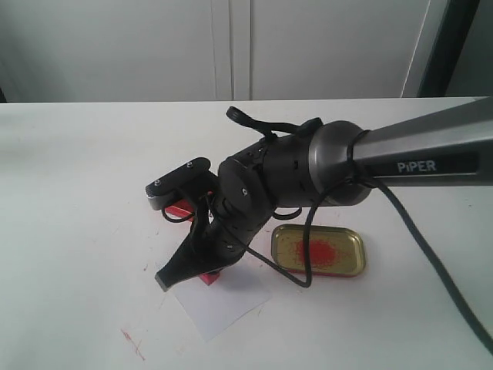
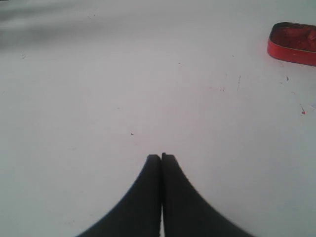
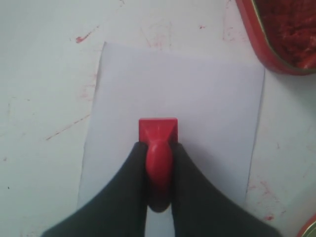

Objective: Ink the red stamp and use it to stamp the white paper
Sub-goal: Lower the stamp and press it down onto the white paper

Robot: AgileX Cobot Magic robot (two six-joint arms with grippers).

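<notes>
Stamp [image 3: 158,129]: glossy red plastic, square base, hanging over paper [image 3: 197,94].
Paper: thin flat white rectangle, lying on table [image 3: 39,74].
Right pincer [image 3: 159,148]: clenching stamp's rounded handle.
Left pincer [image 2: 161,157]: hovering clenched, empty.

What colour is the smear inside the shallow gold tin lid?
Red, on the gold tin lid; the exterior view shows it best.

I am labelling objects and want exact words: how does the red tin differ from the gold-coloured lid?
The red tin has red walls; the gold-coloured lid is gold. The tin holds lumpy red paste; the lid bears only a red smear in its middle. In the exterior view the arm hides most of the tin, while the lid lies in full view. Both are shallow rounded rectangles, open side up, on the white table.
</notes>
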